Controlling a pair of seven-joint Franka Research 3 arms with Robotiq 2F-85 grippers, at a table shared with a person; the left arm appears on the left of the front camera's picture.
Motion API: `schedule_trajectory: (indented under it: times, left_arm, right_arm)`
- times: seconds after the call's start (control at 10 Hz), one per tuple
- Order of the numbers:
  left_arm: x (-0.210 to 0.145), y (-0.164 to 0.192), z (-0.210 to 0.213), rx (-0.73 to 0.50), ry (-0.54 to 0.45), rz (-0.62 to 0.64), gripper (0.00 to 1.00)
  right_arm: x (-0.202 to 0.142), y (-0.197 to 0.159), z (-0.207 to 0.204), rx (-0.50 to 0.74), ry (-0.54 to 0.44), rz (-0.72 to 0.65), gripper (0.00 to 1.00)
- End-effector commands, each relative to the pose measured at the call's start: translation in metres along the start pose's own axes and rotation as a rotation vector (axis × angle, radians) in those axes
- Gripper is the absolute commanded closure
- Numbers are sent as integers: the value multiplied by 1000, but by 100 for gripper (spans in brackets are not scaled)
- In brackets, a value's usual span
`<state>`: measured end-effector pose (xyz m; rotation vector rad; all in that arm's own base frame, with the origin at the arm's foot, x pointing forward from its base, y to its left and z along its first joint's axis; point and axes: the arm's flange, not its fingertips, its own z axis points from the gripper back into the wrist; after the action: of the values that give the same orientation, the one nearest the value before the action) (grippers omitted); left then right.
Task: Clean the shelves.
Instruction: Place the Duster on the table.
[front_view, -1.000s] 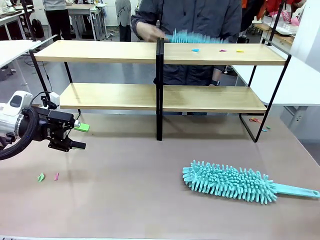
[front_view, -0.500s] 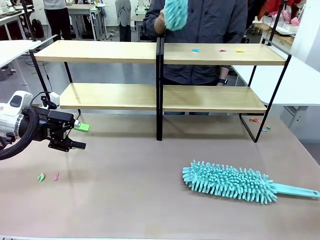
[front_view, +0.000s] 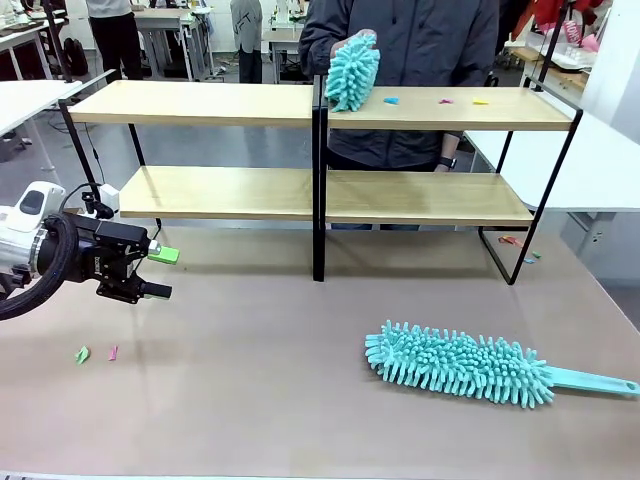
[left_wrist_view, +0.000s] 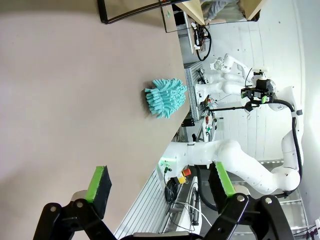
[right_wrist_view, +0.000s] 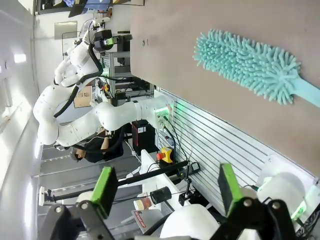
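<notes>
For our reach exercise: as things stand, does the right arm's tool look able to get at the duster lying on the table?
Probably yes. The right tool is open and empty, and the duster lies in plain sight ahead of it on bare tabletop, with nothing around it. The left tool sits well off to the other side.

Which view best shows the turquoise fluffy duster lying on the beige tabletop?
The front view: the whole turquoise fluffy duster with its handle. The right wrist view shows it close, its handle cropped; the left wrist view shows its head end-on, small.
</notes>
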<state>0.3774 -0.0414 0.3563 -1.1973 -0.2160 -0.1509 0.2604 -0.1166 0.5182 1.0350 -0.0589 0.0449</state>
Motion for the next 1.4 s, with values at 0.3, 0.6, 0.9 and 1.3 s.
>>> schedule_trajectory:
  times: [0.3,0.6,0.9,1.3]
  left_arm:
    - [1,-2,-2,-8,-17,6,0]
    - [1,-2,-2,-8,-17,6,0]
    - [1,-2,-2,-8,-17,6,0]
    - [1,-2,-2,-8,-17,6,0]
  right_arm:
    - [-1,-2,2,-19,0,1,0]
    - [-1,-2,2,-19,0,1,0]
    - [-1,-2,2,-19,0,1,0]
    - [-1,-2,2,-19,0,1,0]
